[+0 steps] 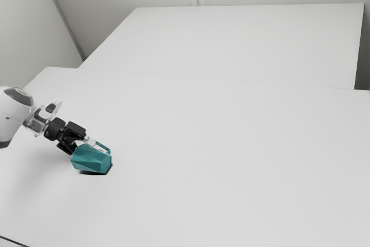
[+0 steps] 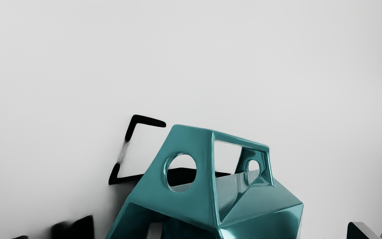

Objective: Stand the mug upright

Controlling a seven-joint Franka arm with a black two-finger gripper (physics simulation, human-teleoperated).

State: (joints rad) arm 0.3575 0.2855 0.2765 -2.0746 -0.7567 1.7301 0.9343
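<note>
The mug (image 1: 91, 159) lies tipped on its side on the bench (image 1: 231, 154), toward the exterior view's left, its handle (image 2: 204, 159) up by the hand (image 2: 257, 231), which is wide open and grips nothing. With one fingertip (image 2: 154, 231) over the mug's dark recess and the other well outside, closing might catch only a slanted wall, letting the mug skid or roll. The bench's broad surface toward the exterior view's right gives turning room, its left-hand edges less.
</note>
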